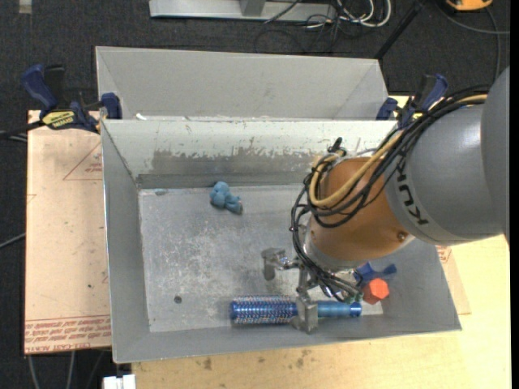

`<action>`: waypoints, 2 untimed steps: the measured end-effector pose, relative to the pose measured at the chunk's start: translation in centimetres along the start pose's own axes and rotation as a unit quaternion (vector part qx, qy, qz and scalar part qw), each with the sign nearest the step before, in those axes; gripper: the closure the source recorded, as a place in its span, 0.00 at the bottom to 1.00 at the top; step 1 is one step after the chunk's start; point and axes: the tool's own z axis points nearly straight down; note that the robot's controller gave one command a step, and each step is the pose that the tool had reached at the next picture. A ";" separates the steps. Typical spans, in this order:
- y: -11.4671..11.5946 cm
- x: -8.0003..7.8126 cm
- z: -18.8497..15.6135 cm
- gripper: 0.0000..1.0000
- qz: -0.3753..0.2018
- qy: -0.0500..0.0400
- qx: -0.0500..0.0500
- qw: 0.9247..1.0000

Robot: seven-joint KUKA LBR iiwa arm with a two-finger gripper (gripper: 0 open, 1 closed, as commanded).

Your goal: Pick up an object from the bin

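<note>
Thing: blue brush [263,309], bristled cylindrical head on a slim handle; lies flat on the floor of the bin [122,241], lower centre of the frame, near the front wall
Axis: long axis runs left to right; head points left, handle right
Fingers [306,318]: spread apart, gripping nothing; one tip at the brush's neck
Handling: judged light and stiff; bristles yield; take the neck across the axis; may roll

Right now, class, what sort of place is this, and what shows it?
Probably a robotics lab: a cabled robot arm reaches into a grey metal bin of loose oddments, such as a blue brush and a small blue toy, with cables trailing on the dark floor.
</note>
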 end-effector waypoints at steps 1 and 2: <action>0.2 -0.7 2.7 0.00 0.089 -0.008 0.001 0.996; 0.2 -0.8 2.7 0.00 0.088 -0.010 0.002 0.996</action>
